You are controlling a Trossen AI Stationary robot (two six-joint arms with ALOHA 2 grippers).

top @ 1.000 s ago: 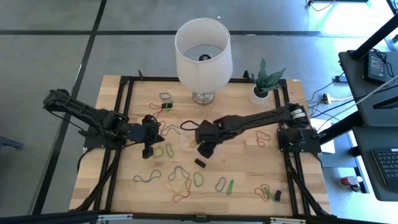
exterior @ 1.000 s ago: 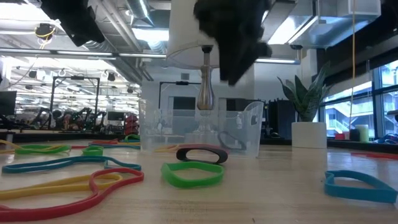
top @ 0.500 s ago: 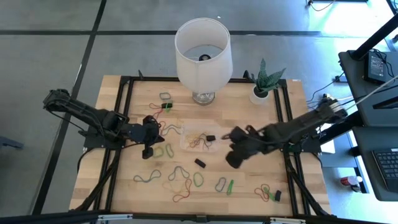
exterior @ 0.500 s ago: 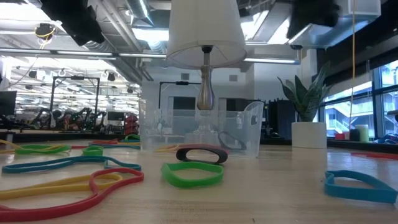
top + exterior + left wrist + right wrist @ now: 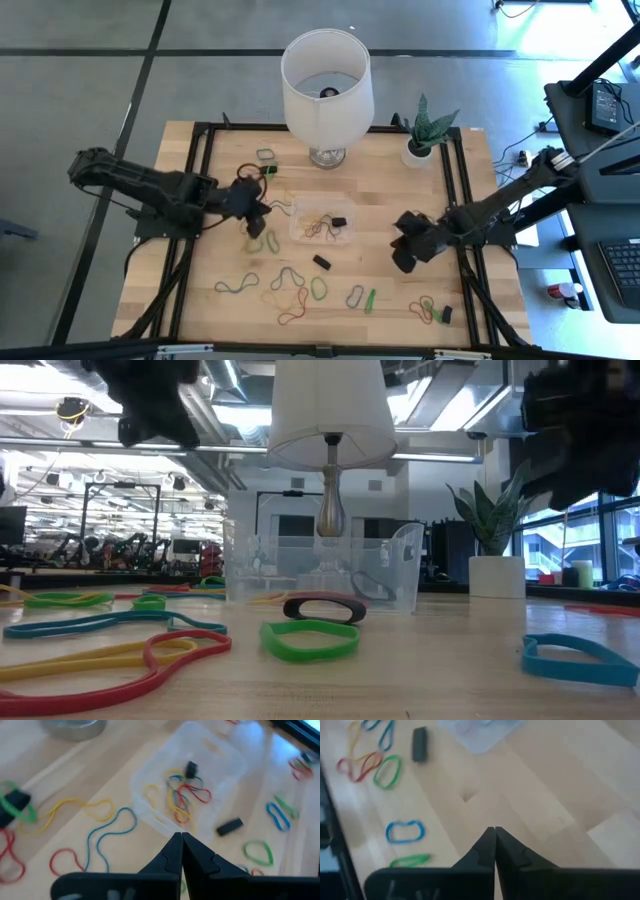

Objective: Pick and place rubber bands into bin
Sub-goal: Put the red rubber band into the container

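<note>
Pale wooden bench with visible plank grain, framed by dark metal rails. Near its middle, the bin: a small clear plastic tub, squarish with rounded corners, walls see-through enough in the low view to show the room behind. Inside it, a tangle of thin bands in red, yellow and blue-green, plus one short black band standing on edge.

Scattered loose over the bench, more bands: a flat black one just in front of the bin, a green oval and a red-and-yellow knot nearer the front edge, a blue loop and a green strip beside it, a blue wavy loop and a long yellow one on the bin's left side. All thin, flexible, lying limp in irregular loops.

At the back edge, a lamp with a smooth white drum shade on a shiny metal stem, and a spiky green plant in a white pot.

Left gripper just left of the bin, above the bench, dark fingers pressed together with nothing between them. Right gripper well to the bin's right over bare wood, fingers likewise closed and empty.
</note>
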